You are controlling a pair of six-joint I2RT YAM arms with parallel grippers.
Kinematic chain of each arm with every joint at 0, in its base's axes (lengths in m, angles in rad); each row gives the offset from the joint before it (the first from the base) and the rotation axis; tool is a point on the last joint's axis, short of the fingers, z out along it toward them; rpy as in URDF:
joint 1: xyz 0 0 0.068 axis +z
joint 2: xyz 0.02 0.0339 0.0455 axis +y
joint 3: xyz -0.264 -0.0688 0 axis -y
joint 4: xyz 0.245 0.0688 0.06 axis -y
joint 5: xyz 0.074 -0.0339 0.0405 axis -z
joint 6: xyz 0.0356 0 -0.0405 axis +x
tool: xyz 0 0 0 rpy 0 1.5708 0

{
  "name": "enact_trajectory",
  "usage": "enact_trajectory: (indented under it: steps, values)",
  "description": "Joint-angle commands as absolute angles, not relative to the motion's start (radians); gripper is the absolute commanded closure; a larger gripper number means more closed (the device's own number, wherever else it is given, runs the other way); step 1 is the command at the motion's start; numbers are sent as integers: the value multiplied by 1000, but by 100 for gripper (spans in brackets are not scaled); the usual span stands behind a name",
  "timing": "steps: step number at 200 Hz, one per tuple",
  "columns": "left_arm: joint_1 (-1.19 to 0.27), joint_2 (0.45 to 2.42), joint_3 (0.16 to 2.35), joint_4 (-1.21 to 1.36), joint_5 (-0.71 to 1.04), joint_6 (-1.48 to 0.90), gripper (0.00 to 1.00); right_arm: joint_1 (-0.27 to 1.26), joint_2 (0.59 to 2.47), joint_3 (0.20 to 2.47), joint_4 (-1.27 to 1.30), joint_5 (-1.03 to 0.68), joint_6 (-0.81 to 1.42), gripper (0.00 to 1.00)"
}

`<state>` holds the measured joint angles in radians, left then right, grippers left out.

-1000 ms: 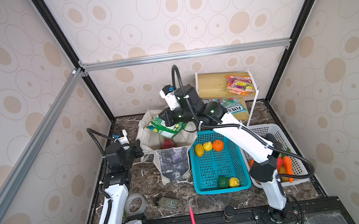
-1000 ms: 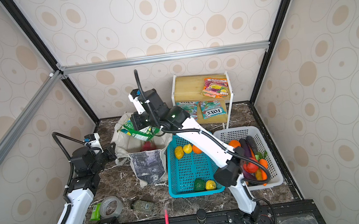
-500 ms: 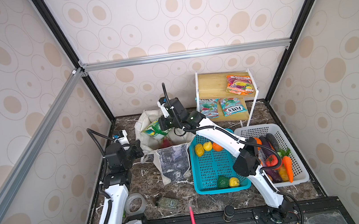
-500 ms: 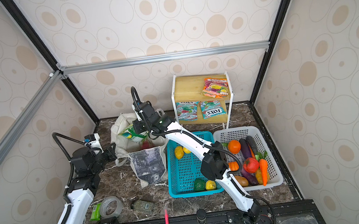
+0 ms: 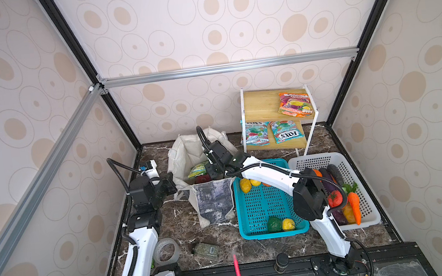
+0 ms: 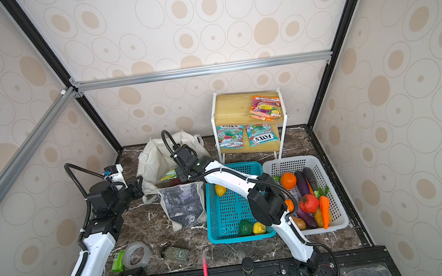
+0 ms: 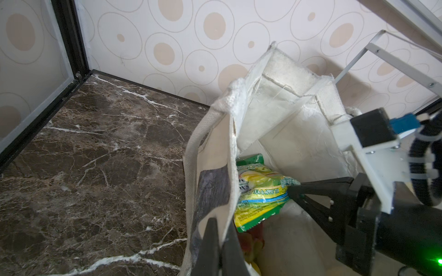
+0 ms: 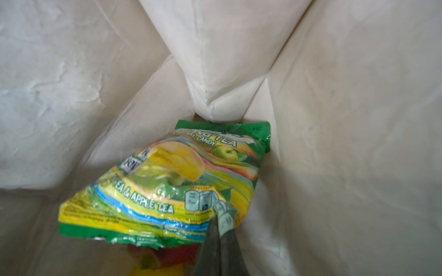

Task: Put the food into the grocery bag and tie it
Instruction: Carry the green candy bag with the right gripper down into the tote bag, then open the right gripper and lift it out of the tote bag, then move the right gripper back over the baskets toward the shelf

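Observation:
The off-white grocery bag (image 5: 187,151) (image 6: 154,161) stands open at the back left, its dark print panel facing front. My left gripper (image 7: 220,222) (image 5: 172,180) is shut on the bag's left rim and holds that wall up. Inside the bag, my right gripper (image 8: 218,221) (image 5: 212,172) is shut on a corner of a green snack packet (image 8: 167,186) (image 7: 260,198) (image 5: 198,170). The packet hangs low in the bag over red and yellow food (image 8: 177,257) at the bottom. More food lies in both baskets and on the shelf.
A teal basket (image 5: 274,235) right of the bag holds yellow fruits (image 5: 245,185) and a green one (image 5: 274,224). A white basket (image 5: 362,224) of vegetables stands further right. A wooden shelf (image 5: 261,105) behind carries snack packets (image 5: 294,104). A tape roll (image 5: 166,250), small bottle (image 5: 206,250) and red pen (image 5: 237,271) lie in front.
My right gripper has come down from above the bag's mouth into the bag, carrying the green packet. The left arm has stayed where it was.

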<state>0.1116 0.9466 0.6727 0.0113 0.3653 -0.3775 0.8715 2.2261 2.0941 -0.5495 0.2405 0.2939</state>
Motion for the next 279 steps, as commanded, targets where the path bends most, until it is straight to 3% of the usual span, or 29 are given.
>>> enact_trajectory:
  steps: [1, 9, 16, 43, 79, 131, 186, 212, 231, 243, 255, 279]
  values:
    - [116, 950, 683, 42, 375, -377, 100, 887, 2156, 2155, -653, 272, 331, 78]
    - [115, 951, 682, 44, 378, -379, 100, 889, 2150, 2167, -666, 238, 330, 49]
    - [117, 953, 682, 45, 383, -380, 100, 894, 2145, 2182, -689, 226, 335, 32]
    - [116, 959, 684, 40, 383, -381, 100, 911, 2104, 2216, -786, 309, 377, 0]
    - [115, 953, 684, 39, 379, -380, 100, 913, 1984, 2181, -812, 348, 456, 0]
    - [115, 951, 684, 39, 379, -382, 100, 901, 1751, 1880, -633, 473, 533, 0]
    - [114, 951, 684, 40, 377, -381, 100, 783, 1803, 1793, -687, 227, 628, 0]
    - [115, 951, 684, 41, 378, -381, 100, 783, 1856, 1795, -664, 150, 632, 12]
    - [114, 950, 683, 42, 377, -380, 100, 785, 1882, 1819, -671, 111, 640, 44]
    - [115, 945, 684, 43, 372, -380, 100, 788, 1879, 1819, -662, 109, 634, 73]
    - [114, 935, 682, 46, 358, -380, 100, 789, 1865, 1813, -664, 135, 634, 94]
    - [114, 897, 681, 42, 297, -382, 100, 791, 1810, 1769, -661, 211, 635, 100]
